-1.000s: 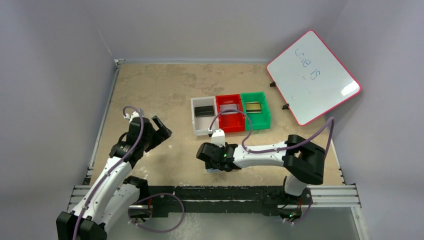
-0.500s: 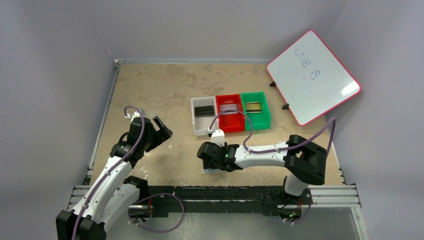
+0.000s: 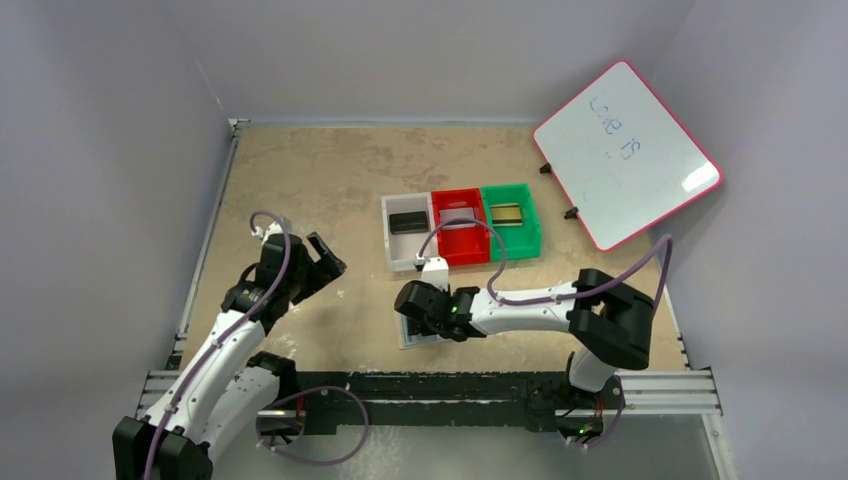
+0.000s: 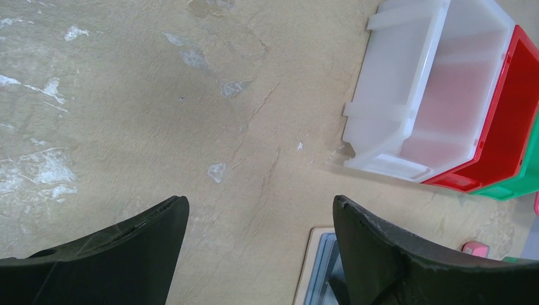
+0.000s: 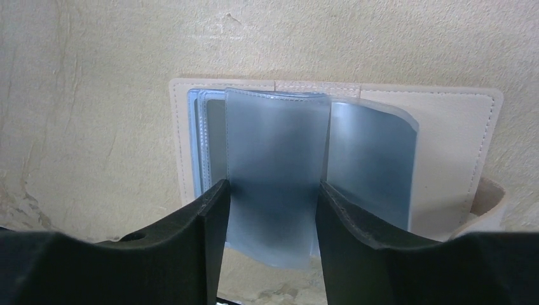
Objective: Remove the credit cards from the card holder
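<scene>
Tan card holder (image 5: 445, 159) lies open, sleeve (image 5: 273, 140) between right gripper (image 5: 272, 187) fingers.

**Right gripper low over the card holder, cards in the bins**

The card holder (image 3: 410, 339) lies flat on the table (image 3: 320, 180), partly hidden under the right gripper (image 3: 414, 306), whose jaws cannot be made out. Behind them, side by side, a clear bin (image 3: 392, 250) holds a black card (image 3: 408, 222), a red bin (image 3: 462, 246) a silvery-grey card (image 3: 457, 215), and a green bin (image 3: 514, 240) a dull gold card (image 3: 506, 213). The left gripper (image 3: 325, 258) hovers well to the left, jaws apart.
</scene>
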{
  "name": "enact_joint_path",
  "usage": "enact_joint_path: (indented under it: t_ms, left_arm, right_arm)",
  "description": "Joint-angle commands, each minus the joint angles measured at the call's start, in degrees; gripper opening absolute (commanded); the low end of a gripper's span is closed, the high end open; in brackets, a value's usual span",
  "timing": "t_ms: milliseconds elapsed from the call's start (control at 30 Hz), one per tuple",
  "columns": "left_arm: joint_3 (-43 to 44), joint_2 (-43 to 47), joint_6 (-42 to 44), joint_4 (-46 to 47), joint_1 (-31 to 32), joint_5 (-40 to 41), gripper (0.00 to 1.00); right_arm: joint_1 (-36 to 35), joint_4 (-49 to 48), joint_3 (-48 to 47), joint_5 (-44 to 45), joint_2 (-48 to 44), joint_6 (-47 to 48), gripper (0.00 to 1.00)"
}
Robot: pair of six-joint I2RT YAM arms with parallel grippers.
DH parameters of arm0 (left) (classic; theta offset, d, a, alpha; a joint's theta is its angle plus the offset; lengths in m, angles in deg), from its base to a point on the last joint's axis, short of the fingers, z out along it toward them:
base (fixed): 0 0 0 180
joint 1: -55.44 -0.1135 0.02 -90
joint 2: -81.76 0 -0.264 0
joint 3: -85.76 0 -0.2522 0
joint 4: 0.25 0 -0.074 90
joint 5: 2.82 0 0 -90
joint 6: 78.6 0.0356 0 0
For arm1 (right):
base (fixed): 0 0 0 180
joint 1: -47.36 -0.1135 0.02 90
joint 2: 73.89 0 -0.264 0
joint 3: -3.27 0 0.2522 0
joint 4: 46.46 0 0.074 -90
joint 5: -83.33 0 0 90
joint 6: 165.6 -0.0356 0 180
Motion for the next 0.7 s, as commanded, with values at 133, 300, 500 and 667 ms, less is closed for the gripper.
enact_joint_path:
  t_ms: [133, 300, 500, 667]
  left_arm:
    - [0.81, -0.4, 0.61, 2.65, 0.4, -0.83, 0.83]
    - [0.56, -0.22, 1.02, 3.56, 0.41, -2.48, 0.83]
    - [-0.68, 0.21, 2.29, 7.27, 0.8, -9.22, 0.83]
    - [-1.66, 0.94, 0.84, 12.89, 3.72, -13.54, 0.82]
  right_arm:
    - [0.72, -0.38, 0.37, 0.57, -1.49, -0.3, 0.48]
    - [2.94, -6.02, 3.82, -3.55, -4.47, -0.03, 0.44]
    - [7.89, -15.32, 9.67, -11.4, -8.78, 0.88, 0.4]
    - [11.76, -25.66, 16.02, -18.94, -12.26, -0.22, 0.38]
